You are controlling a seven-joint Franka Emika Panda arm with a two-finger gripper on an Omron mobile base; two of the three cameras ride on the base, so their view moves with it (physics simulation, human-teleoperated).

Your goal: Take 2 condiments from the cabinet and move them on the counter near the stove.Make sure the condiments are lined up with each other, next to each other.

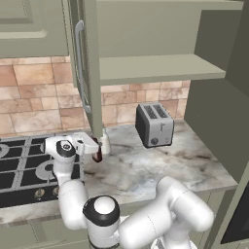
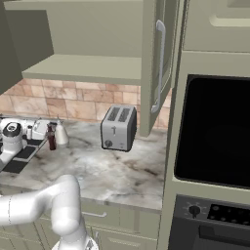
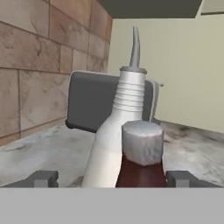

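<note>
From the left base, the red bottle [image 1: 97, 154] and white bottle [image 1: 104, 145] stand together on the bench [image 1: 146, 170] just right of the stove [image 1: 19, 165]; from the hand, the jaws [image 3: 111, 178] stand wide, either side of the red bottle [image 3: 141, 173], gripping nothing.

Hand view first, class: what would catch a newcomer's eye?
The dark red-brown bottle stands upright between the open gripper's fingertips, with the white bottle close behind it. Behind both sits the silver toaster on the marble counter.
</note>
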